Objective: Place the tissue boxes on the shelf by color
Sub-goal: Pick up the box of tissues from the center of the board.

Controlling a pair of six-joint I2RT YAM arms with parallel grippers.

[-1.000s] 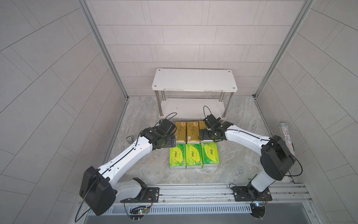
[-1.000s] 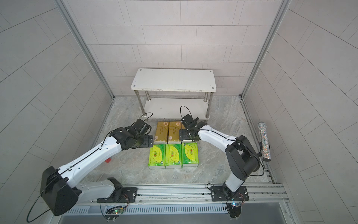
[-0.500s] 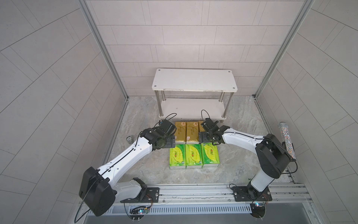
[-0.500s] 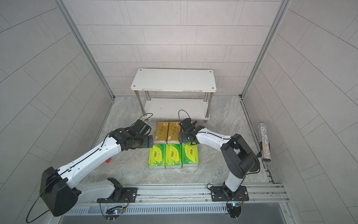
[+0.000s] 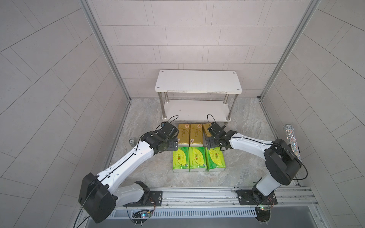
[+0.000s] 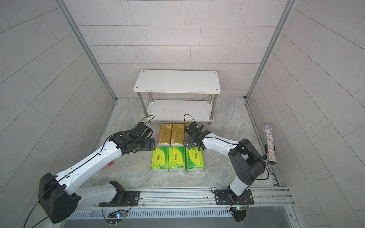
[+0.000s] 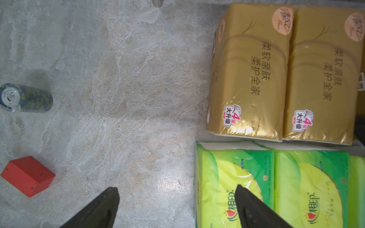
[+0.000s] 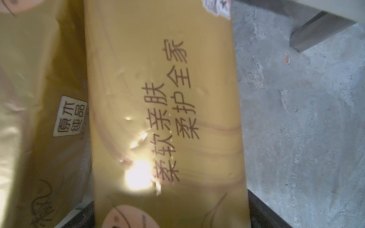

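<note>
Gold-wrapped tissue boxes [image 5: 196, 135] lie three abreast at the centre of the stone-patterned tabletop [image 5: 148, 118]. The green tissue boxes [image 5: 197, 160] form a matching row touching them on the 6 o'clock side. Rows sorted like this suit removal one colour at a time.

The shelf [image 5: 198, 81] stands at 12 o'clock with both boards bare; no box has been placed yet.

The right gripper [image 5: 211, 136], reaching in from 4 o'clock, is low over the outermost gold box [image 8: 164, 98] at the 3 o'clock end of its row. Its jaws stand fully spread, one on either side of the pack, and the wrapper shows no dent, so nothing is gripped. Straddling the narrow width is judged the sensible hold for a soft pack.

The left gripper [image 7: 175, 189], entering from 8 o'clock, hangs equally wide and empty above the 9 o'clock edge of the green row, half over bare tabletop, presumably awaiting its turn.

Risk noted: closing may nudge the neighbouring gold pack.
</note>
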